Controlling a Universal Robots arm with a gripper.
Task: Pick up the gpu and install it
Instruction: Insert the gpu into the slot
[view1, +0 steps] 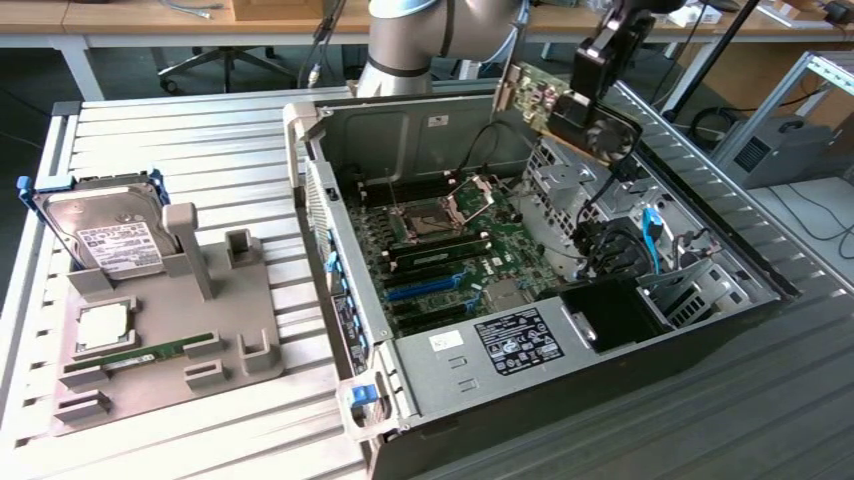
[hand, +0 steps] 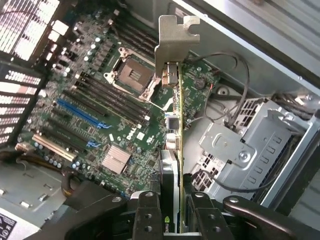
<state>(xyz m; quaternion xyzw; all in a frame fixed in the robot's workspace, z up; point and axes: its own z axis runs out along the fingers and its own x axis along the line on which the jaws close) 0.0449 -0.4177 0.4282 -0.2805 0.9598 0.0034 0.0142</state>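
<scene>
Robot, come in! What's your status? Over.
Status: pincer shut on gpu. gpu up over motherboard, not slotted. Loose cables bunched beside the motherboard.

Robotics lab: workbenches (view1: 107, 15), office chair (view1: 227, 62)

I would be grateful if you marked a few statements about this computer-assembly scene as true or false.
1. The gripper holds the gpu above the open computer case. True.
2. The gpu is seated in a motherboard slot. False: it hangs in the air above the motherboard.
3. The hard drive stands in the grey fixture outside the case. True.
4. A cooler covers the CPU socket. False: the socket is uncovered.
</scene>
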